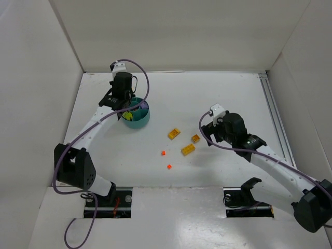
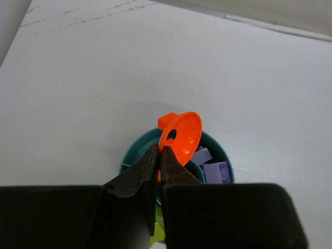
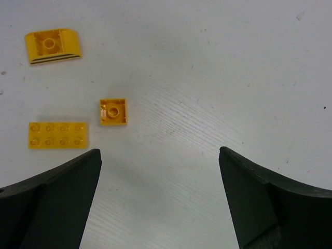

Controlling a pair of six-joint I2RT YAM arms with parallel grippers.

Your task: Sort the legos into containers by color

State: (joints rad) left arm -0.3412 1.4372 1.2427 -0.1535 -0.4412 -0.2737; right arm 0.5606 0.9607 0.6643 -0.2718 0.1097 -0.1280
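White tabletop [image 1: 218, 93] — scattered orange-yellow legos [image 1: 188, 149], white walls [image 1: 171, 31] around

the left arm [image 1: 96, 122] and right arm [image 1: 280, 168] had white link shells with black joint housings. a purple cable [image 1: 147, 83] ran along each. black base mounts [image 1: 110, 193] sat at the near edge of the table [image 1: 218, 88]. the right gripper [image 3: 160, 155] had matte black wedge fingers [image 3: 57, 199].
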